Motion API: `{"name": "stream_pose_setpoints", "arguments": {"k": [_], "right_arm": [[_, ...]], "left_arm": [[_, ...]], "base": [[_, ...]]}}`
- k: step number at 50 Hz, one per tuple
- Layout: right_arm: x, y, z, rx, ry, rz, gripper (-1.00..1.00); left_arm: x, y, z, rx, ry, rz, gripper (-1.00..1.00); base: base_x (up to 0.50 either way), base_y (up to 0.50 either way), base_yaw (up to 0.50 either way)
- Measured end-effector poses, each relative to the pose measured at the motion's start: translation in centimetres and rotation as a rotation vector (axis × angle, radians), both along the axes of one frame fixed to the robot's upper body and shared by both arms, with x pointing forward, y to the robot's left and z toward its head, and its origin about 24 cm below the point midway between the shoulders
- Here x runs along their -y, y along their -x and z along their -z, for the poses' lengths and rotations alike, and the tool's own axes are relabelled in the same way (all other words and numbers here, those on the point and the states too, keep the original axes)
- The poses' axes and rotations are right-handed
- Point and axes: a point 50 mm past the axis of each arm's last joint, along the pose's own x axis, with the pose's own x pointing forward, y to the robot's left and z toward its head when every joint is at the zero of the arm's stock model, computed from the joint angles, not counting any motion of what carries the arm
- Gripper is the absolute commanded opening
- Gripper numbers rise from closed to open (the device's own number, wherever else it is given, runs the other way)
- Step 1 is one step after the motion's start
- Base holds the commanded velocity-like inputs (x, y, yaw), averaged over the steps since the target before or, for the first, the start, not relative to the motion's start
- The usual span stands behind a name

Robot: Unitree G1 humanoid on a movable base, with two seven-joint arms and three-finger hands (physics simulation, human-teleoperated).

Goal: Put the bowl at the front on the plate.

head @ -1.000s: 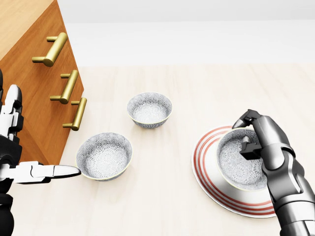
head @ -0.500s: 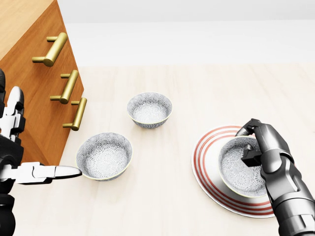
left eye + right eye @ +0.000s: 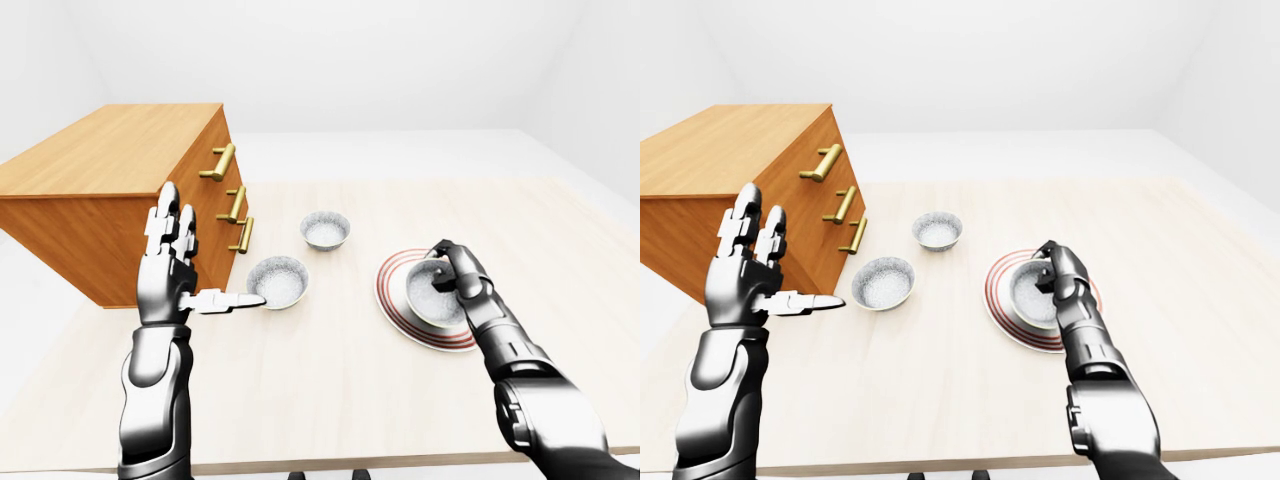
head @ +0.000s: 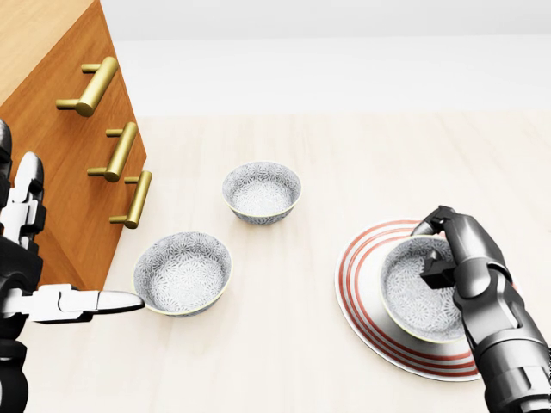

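Since the nearest things sit at the lower right of the head view, notes start there. Right hand [image 4: 469, 258] reaches up from the bottom right corner. Its fingers [image 4: 433, 219] hook over the bowl's upper rim while the thumb presses inside the wall, so they are clamped on the rim. Bowl [image 4: 411, 297] sits inside the red rings of the plate [image 4: 349, 280]. Whether its foot rests fully on the plate I cannot tell.

Handling, as judged: the bowl looks like glazed ceramic. It would be stiff and moderately heavy, smooth enough to slip, and liable to chip against the plate. The rim pinch, thumb in and fingers out, seems the only good hold, since the wall is too wide and rounded to wrap. Opening the grip gently would spare both pieces.

Lower left: left hand [image 3: 165, 285] is raised with its fingers close together and upright and the thumb pointing right. It holds nothing.

Just beside that thumb tip a second bowl [image 4: 182, 274] stands on the pale bench [image 4: 284, 361]. Contact between thumb and bowl is unclear.

Farther up, near centre, a third bowl [image 4: 262, 193] stands well apart from the plate.

Upper left: a wooden dresser [image 4: 69, 198] with brass handles [image 4: 90, 86].
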Motion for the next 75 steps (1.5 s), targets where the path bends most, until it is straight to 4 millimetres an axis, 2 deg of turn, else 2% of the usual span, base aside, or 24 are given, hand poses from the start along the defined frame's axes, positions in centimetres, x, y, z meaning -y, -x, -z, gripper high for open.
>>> {"name": "stream_pose_setpoints", "arguments": {"k": [30, 33, 34, 35, 36, 56, 62, 68, 75], "right_arm": [[-0.3, -0.6, -0.2, -0.011, 0.004, 0.036, -1.0], [-0.2, -0.6, -0.1, -0.012, 0.011, 0.044, -0.71], [-0.2, -0.7, -0.2, -0.01, 0.02, 0.043, 0.13], [-0.1, -0.7, -0.2, -0.007, 0.019, 0.047, 0.44], [-0.1, -0.7, -0.2, -0.006, 0.017, 0.05, 1.0], [0.1, -0.8, -0.6, 0.02, 0.014, 0.079, 1.0], [0.1, -1.1, -1.3, 0.053, -0.001, 0.078, 1.0], [-0.1, -1.7, -3.3, 0.144, -0.037, 0.049, 1.0], [-1.1, -2.1, -7.8, 0.329, -0.072, -0.056, 1.0]], "left_arm": [[0.0, 0.0, 0.0, 0.002, -0.001, 0.001, 1.0], [0.0, 0.0, 0.0, 0.001, -0.001, 0.001, 1.0], [0.0, 0.0, 0.0, 0.0, 0.0, 0.001, 1.0], [0.0, 0.0, 0.0, -0.001, 0.0, 0.001, 1.0], [0.0, 0.0, 0.0, -0.002, 0.0, 0.001, 1.0], [0.1, 0.0, 0.0, -0.001, -0.001, 0.005, 1.0], [0.1, 0.0, -0.1, 0.003, -0.001, 0.006, 1.0], [0.1, 0.1, -0.1, 0.007, -0.002, 0.007, 1.0], [0.1, 0.1, -0.2, 0.01, -0.001, 0.008, 1.0]], "base": [[0.0, 0.0, 0.0], [0.0, 0.0, 0.0], [0.0, 0.0, 0.0], [0.0, 0.0, 0.0], [0.0, 0.0, 0.0], [0.0, 0.0, 0.0], [0.0, 0.0, 0.0], [0.0, 0.0, 0.0], [0.0, 0.0, 0.0]]}}
